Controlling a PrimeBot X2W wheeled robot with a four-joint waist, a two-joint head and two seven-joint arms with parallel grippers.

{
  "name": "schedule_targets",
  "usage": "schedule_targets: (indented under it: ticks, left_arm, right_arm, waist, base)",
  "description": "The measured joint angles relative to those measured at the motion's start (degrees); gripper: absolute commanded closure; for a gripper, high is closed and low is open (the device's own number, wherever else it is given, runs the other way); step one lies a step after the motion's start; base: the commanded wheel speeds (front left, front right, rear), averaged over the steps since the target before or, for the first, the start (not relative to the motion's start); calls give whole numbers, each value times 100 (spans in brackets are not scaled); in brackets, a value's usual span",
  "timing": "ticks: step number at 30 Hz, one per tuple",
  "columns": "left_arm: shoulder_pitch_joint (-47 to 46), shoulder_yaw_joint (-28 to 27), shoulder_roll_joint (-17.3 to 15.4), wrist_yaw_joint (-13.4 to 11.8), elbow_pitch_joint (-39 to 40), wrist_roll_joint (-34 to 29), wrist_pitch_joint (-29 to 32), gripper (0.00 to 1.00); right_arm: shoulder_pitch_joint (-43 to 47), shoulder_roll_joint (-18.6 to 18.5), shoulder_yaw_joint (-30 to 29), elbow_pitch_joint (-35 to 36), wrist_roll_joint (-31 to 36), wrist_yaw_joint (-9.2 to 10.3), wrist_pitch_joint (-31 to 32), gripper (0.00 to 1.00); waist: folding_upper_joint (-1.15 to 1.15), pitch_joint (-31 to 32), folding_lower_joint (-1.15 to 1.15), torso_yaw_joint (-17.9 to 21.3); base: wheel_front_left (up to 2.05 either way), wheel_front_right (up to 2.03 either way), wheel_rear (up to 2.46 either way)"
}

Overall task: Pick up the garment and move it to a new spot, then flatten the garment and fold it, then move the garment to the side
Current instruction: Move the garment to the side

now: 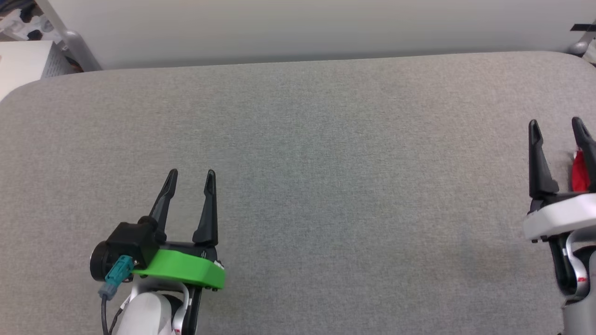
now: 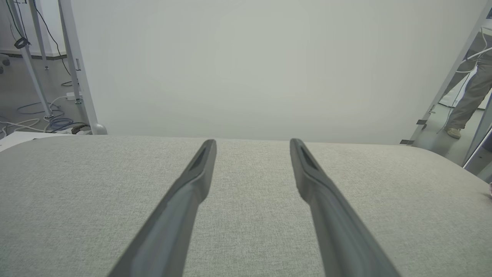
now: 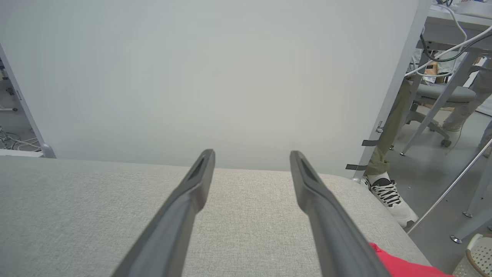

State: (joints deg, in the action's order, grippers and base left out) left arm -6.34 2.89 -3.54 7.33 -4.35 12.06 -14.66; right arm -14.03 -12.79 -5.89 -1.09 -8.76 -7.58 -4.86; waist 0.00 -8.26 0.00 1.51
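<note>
In the head view, the left gripper (image 1: 192,173) hovers over the grey bench (image 1: 326,163) near its front left, fingers spread and empty. The right gripper (image 1: 555,122) is by the bench's right edge, also spread and holding nothing. A red scrap of the garment (image 1: 579,174) shows just beside its outer finger.

The left wrist view shows parted fingers above bare fabric.

In the right wrist view, the garment lies at the bench's right edge, outside the open fingers. A person's shoe (image 3: 388,194) stands on the floor beyond.
</note>
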Motion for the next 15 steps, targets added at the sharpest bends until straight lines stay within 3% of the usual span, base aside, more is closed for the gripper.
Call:
schedule_targets:
  ticks: [9, 15]
  left_arm:
    - [247, 105, 21, 0, -49, -73, -1, 0]
    - [414, 236, 26, 0, -89, -70, -1, 0]
  right_arm:
    - [815, 702, -81, 20, 129, 2, -555, 0]
    - [1145, 866, 80, -97, 140, 3, -756, 0]
  waist:
    - [0, 310, 0, -293]
    - [0, 480, 0, -361]
  base:
    - [0, 0, 0]
    - [0, 0, 0]
